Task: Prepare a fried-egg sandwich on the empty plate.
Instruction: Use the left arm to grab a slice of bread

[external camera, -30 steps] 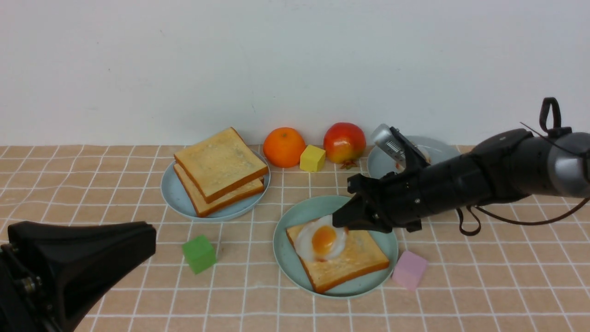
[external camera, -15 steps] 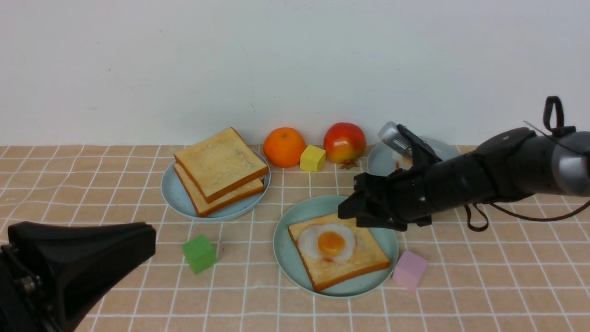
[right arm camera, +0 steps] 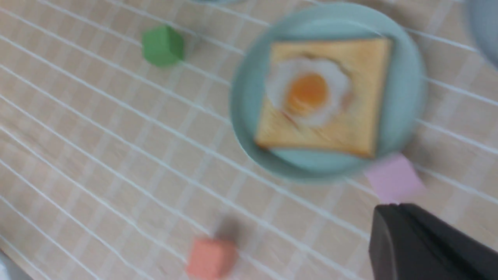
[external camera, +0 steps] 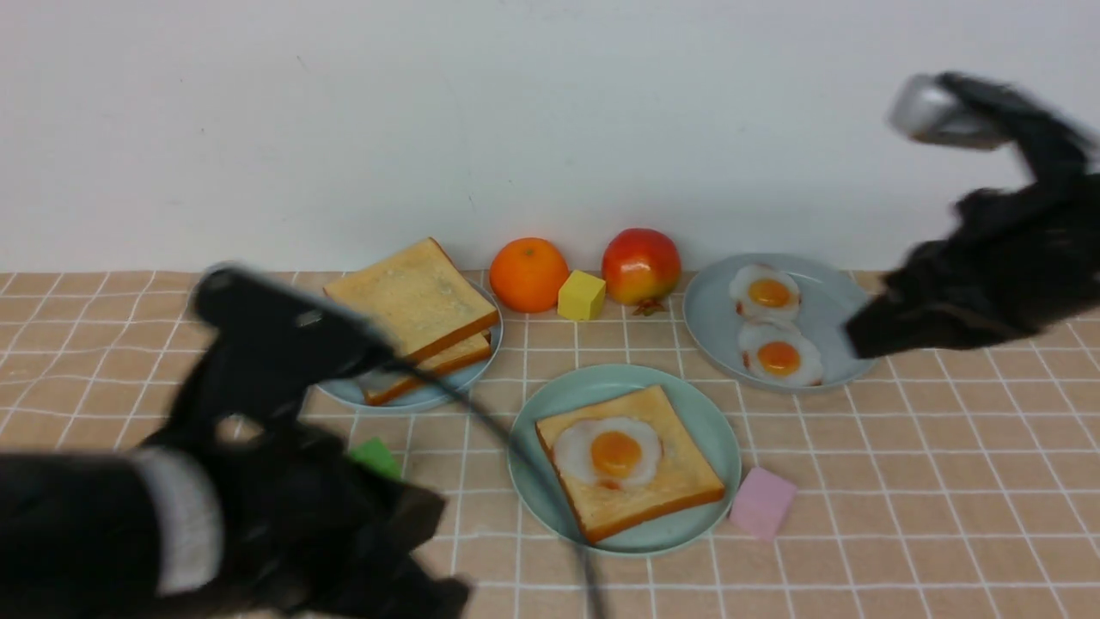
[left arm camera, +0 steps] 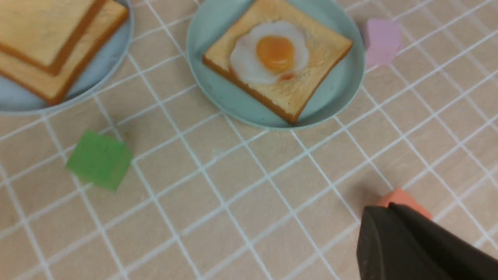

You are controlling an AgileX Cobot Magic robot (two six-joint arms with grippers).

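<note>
Lower centre: round rimmed mint plate [external camera: 528, 449] bore square golden toast [external camera: 666, 483] under glossy egg [external camera: 608, 452]. Left tool [left arm camera: 385, 225] and right tool [right arm camera: 389, 223] were closed, empty.

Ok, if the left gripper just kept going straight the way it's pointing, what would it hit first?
Probably the small salmon-orange cube, peeking out right beyond the shut left gripper in its wrist view; the gap between them is unclear.

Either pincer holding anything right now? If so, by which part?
Nothing is held. The left pincer and right pincer are both shut and empty. The fried egg lies on the toast on the mint-green plate.
</note>
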